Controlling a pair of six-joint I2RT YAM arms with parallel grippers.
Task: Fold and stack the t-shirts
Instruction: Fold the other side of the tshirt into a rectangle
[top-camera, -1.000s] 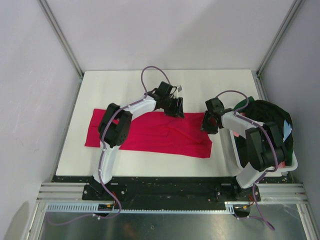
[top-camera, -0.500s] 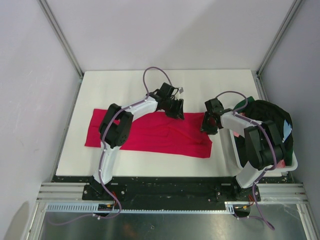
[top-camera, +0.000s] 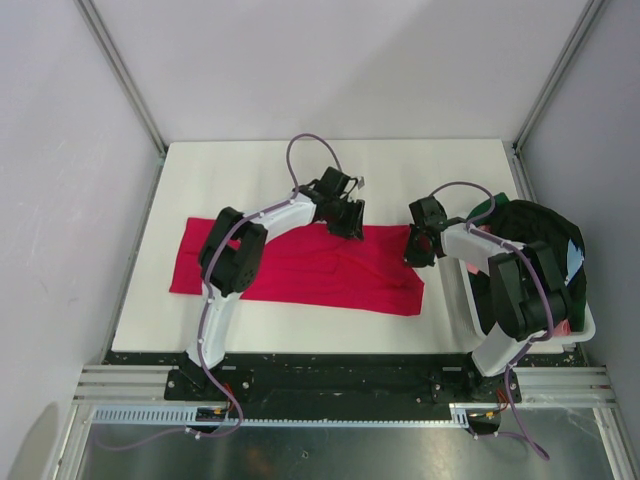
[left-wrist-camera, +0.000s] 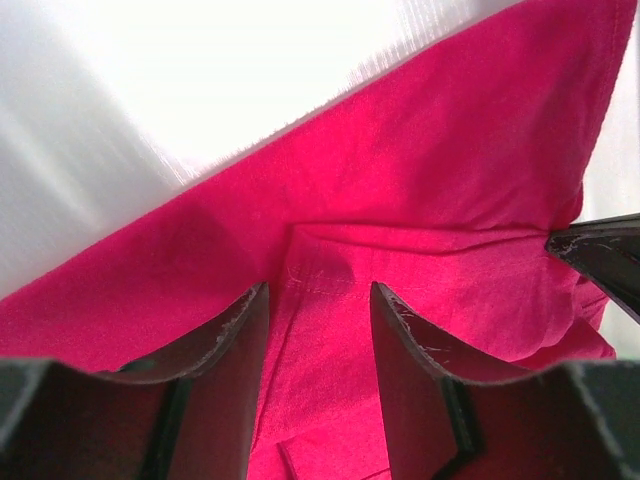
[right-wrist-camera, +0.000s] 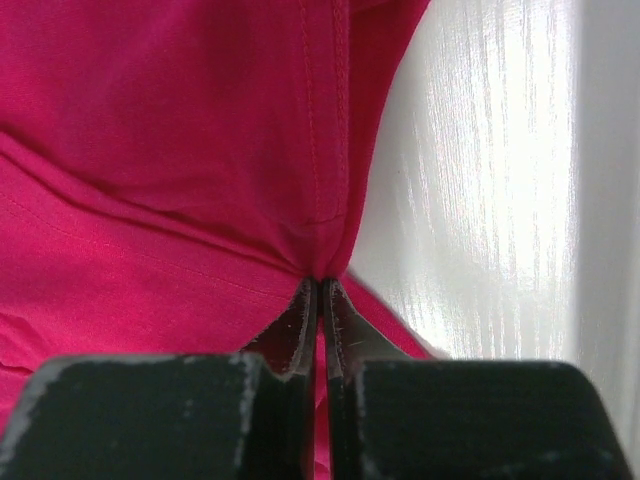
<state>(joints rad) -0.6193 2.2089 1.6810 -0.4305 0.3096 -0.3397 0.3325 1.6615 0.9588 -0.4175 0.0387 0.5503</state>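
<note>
A bright red t-shirt (top-camera: 310, 265) lies flat on the white table (top-camera: 250, 170) as a long strip. My left gripper (top-camera: 346, 224) hovers low over its far edge near the middle. It stands open in the left wrist view (left-wrist-camera: 318, 300), with red cloth (left-wrist-camera: 400, 180) beneath and between the fingers (left-wrist-camera: 235, 345). My right gripper (top-camera: 415, 250) sits at the shirt's right end. The right wrist view shows it (right-wrist-camera: 321, 285) shut, pinching a fold of the hemmed red edge (right-wrist-camera: 325, 130). Other t-shirts, black (top-camera: 530, 235), green (top-camera: 484, 212) and light blue (top-camera: 575, 256), are heaped in the tub.
A white plastic tub (top-camera: 458, 300) stands at the table's right edge, just behind my right arm. Metal frame posts (top-camera: 125, 80) rise at the back corners. Bare white table (right-wrist-camera: 480, 200) shows right of the pinched edge.
My right gripper has closed its jaws onto the shirt's right edge. The left gripper has narrowed slightly and shifted a little along the far edge.
</note>
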